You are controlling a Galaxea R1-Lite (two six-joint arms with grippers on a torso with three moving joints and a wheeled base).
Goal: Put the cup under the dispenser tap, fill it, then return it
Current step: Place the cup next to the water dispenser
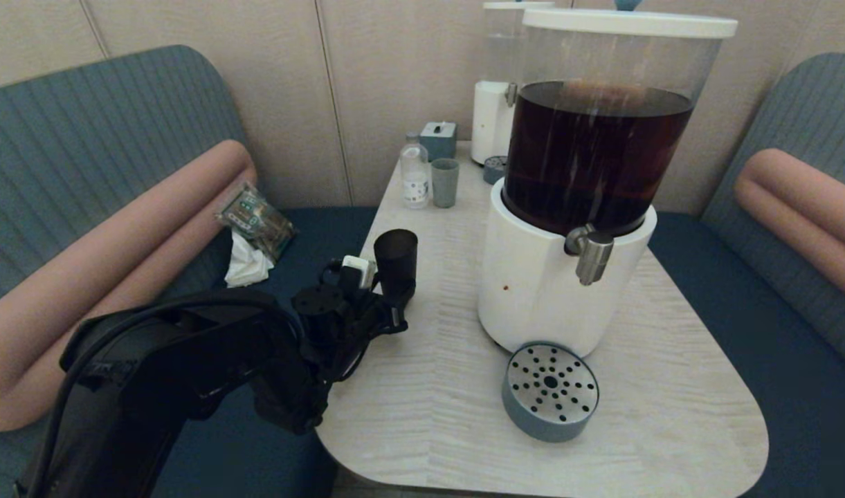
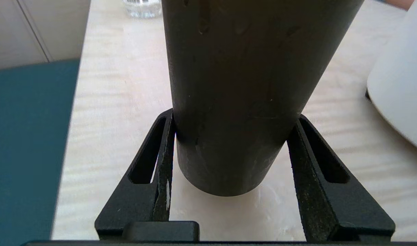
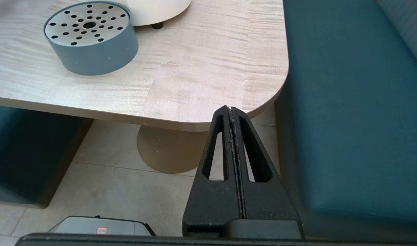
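Note:
The matte black cup (image 1: 396, 257) stands upright over the table's left side, left of the big dispenser (image 1: 567, 277). My left gripper (image 1: 396, 299) is shut on the cup's lower part; in the left wrist view both fingers (image 2: 165, 150) press against the sides of the cup (image 2: 242, 85). I cannot tell whether the cup's base touches the tabletop. The brushed-steel dispenser tap (image 1: 592, 254) juts from the white base, above the round perforated drip tray (image 1: 549, 391). My right gripper (image 3: 231, 111) is shut and empty, parked below the table's near right corner, outside the head view.
At the table's far end stand a small grey-green cup (image 1: 444, 182), a water bottle (image 1: 415, 173), a tissue box (image 1: 439, 138) and a smaller white dispenser (image 1: 495, 117). Teal benches flank the table (image 1: 429, 415); a snack packet lies on the left bench.

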